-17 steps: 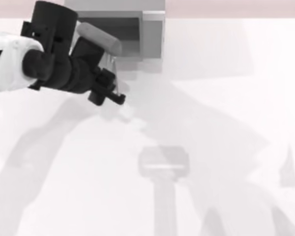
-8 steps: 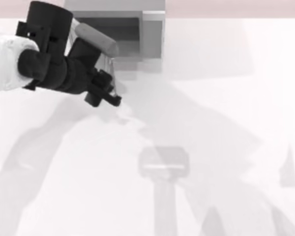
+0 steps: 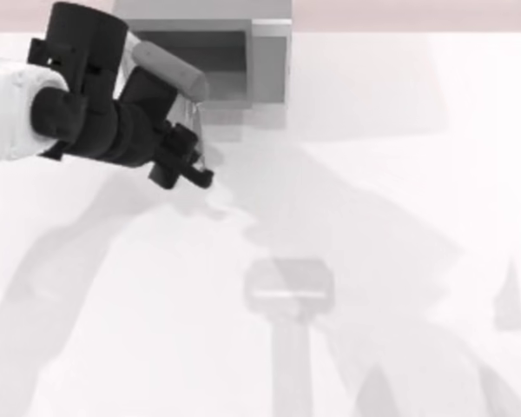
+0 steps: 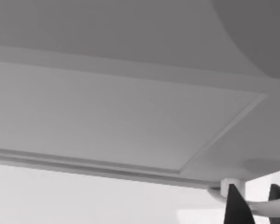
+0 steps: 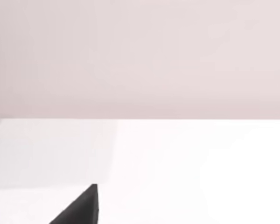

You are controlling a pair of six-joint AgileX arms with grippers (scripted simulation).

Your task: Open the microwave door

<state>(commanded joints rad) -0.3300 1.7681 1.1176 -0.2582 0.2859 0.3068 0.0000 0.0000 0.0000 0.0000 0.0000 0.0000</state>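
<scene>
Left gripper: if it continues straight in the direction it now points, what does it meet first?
The left gripper points toward the table's right and a little forward, at the handle edge of the swung-out microwave door. Its fingers already sit at the pale handle, so probably that handle, then bare table; depth is unclear.

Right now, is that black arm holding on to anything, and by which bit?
The left gripper holds the microwave door by its pale bar handle, fingers either side of it. The right arm holds nothing visible.

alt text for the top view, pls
The left gripper is at the swung-open microwave door, which stands out from the microwave at the table's far edge and shows its dark cavity. The right arm is out of view.
</scene>
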